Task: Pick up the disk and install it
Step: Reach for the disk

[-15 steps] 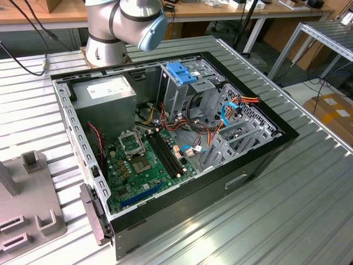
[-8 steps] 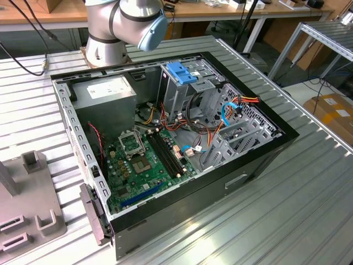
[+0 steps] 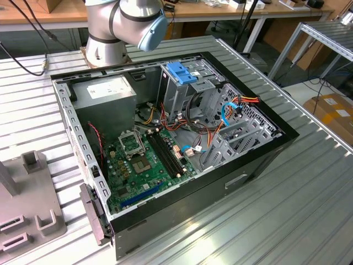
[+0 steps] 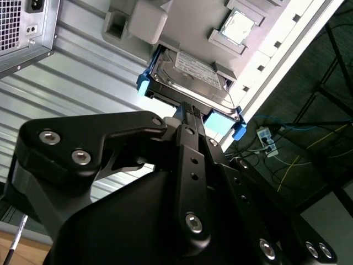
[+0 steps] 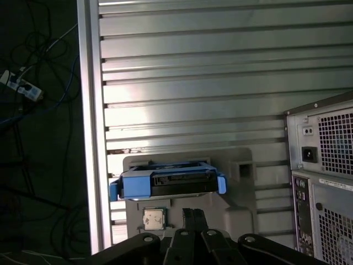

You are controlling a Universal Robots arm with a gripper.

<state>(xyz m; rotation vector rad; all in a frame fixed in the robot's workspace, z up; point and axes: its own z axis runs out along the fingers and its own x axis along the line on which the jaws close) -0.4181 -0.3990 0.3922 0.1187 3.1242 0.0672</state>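
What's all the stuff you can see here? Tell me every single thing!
disk: one, dark with blue rails, at the grey holder plate
holder plate: one, grey, on the table
chip: one, silver, on the holder plate
computer case: one, black, open, on the table
motherboard: one, green, inside the case
power-supply box: one, grey, inside the case
table: one, silver, slatted
robot arm: one, grey and light blue, beyond the case
gripper: one, black, near the disk
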